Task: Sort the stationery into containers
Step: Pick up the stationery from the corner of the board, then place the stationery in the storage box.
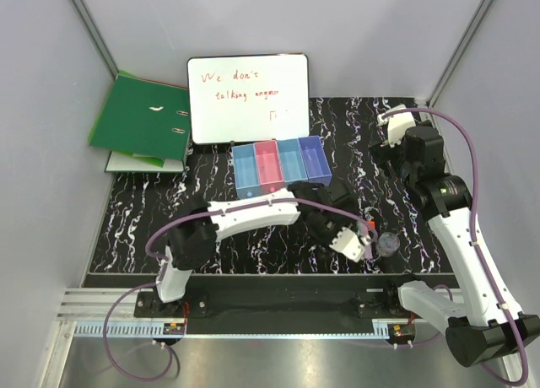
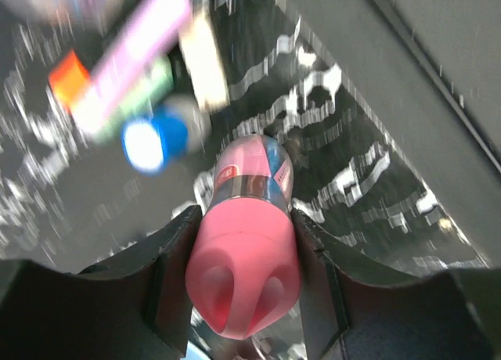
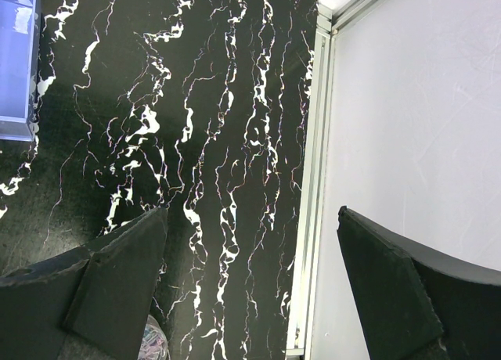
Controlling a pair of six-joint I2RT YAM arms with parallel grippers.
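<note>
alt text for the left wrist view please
The left end effector grips a pink-capped cylinder above a black marbled table. Behind it, blurred, lie a blue-capped tube and other stationery.

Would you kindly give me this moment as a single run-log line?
left tool: shut on pink-capped cylinder | right tool: open, empty, over table near right wall

Pink-capped cylinder (image 2: 246,243) is clamped between the left gripper (image 2: 244,221) fingers, cap toward the camera. Blue-capped small tube (image 2: 153,141) lies just beyond, beside a blurred green stick (image 2: 137,90) and small pink bar (image 2: 145,35). Clear round pot (image 1: 390,243) sits front-right. Four joined bins (image 1: 281,167), blue-pink-blue-purple, stand rear centre.
</note>
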